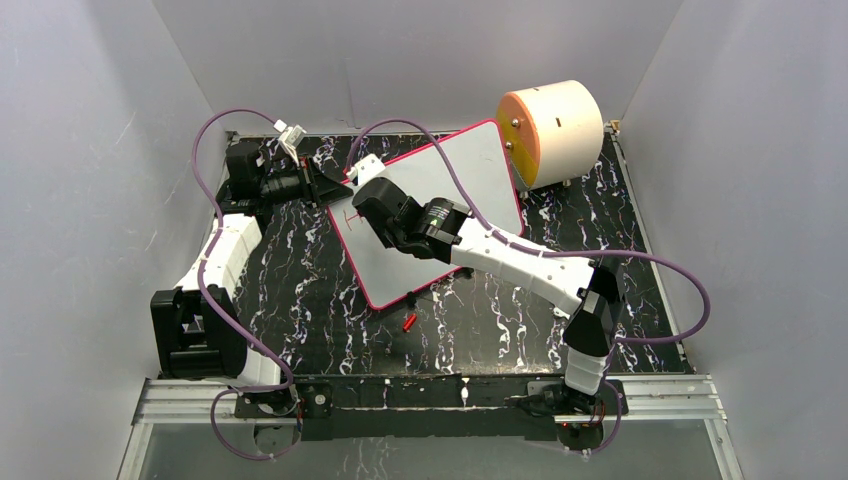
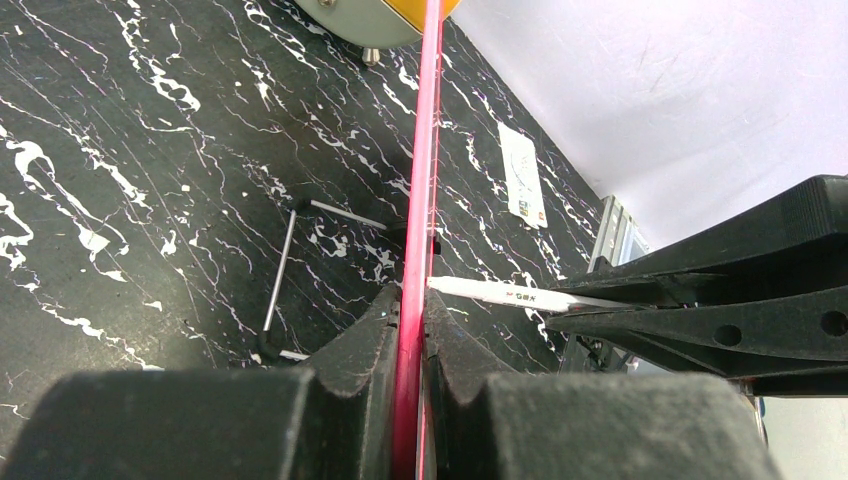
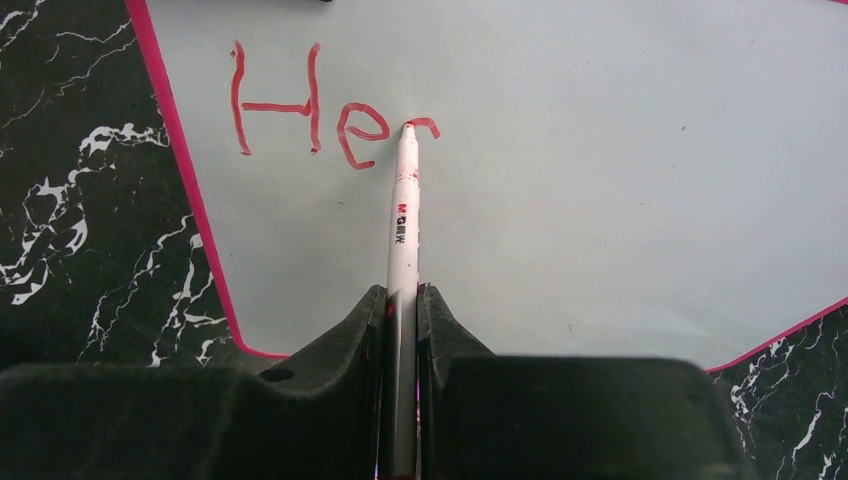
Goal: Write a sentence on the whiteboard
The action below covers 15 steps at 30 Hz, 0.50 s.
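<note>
Whiteboard (image 1: 392, 272) stands skewed on the dark marbled tabletop (image 1: 300, 300); my left claw (image 2: 412, 300) pinches its pink rim. My right claw (image 3: 402, 295) pinches a white marker (image 3: 404, 215), tip touching the red sentence (image 3: 310, 105), reading "Her".

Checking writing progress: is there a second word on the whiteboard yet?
No: the lettering on the whiteboard reads only "He" plus a started third letter, with the marker tip on it.

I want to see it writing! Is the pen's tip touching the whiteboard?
Touching. The left wrist view, edge-on, shows the pen tip meeting the whiteboard with no gap; the right wrist view shows it at the end of a red stroke.
</note>
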Each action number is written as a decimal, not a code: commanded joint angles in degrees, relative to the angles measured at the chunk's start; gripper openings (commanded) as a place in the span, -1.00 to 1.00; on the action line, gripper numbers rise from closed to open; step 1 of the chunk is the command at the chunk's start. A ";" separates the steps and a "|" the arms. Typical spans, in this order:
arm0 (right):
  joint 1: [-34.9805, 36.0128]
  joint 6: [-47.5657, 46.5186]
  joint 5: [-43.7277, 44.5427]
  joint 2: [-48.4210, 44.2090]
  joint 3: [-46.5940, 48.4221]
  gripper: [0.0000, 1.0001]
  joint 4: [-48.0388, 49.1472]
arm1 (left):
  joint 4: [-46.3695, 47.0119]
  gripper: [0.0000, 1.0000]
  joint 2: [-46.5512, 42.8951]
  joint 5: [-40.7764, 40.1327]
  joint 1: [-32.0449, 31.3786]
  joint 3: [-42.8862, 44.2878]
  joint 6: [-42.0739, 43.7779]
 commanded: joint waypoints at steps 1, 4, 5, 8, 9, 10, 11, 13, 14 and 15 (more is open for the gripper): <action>-0.40 0.37 -0.93 0.36 1.25 -1.00 0.66 | -4.03 -1.00 -1.13 -1.20 -0.86 -0.06 0.65; -0.40 0.47 -1.30 0.35 1.21 -1.00 -0.13 | -4.03 -1.00 -1.13 -1.28 -0.86 -0.01 0.65; -0.39 0.55 -1.44 0.32 1.09 -1.00 -0.37 | -4.06 -1.00 -1.13 -1.26 -0.86 0.00 0.65; -0.43 0.64 -1.75 0.44 0.89 -1.00 -1.03 | -4.06 -1.00 -1.13 -1.29 -0.86 -0.06 0.65; -0.40 0.64 -1.97 0.58 0.79 -1.00 -1.35 | -3.99 -1.00 -1.13 -1.28 -0.85 0.00 0.65; -0.42 0.61 -1.97 0.65 0.77 -1.00 -1.67 | -4.02 -1.00 -1.13 -1.28 -0.86 0.01 0.65; -0.41 0.72 -1.99 0.74 0.72 -1.00 -1.97 | -3.99 -1.00 -1.13 -1.28 -0.86 0.01 0.65; -0.39 0.73 -2.03 0.83 0.68 -1.00 -2.50 | -3.98 -1.00 -1.17 -1.19 -0.82 -0.03 0.65; -0.44 0.81 -2.00 0.73 0.63 -1.00 -2.66 | -3.99 -1.00 -1.22 -1.27 -0.85 -0.04 0.65; -0.41 0.82 -1.95 0.55 0.35 -1.00 -2.67 | -3.99 -1.00 -1.22 -1.32 -0.86 -0.04 0.65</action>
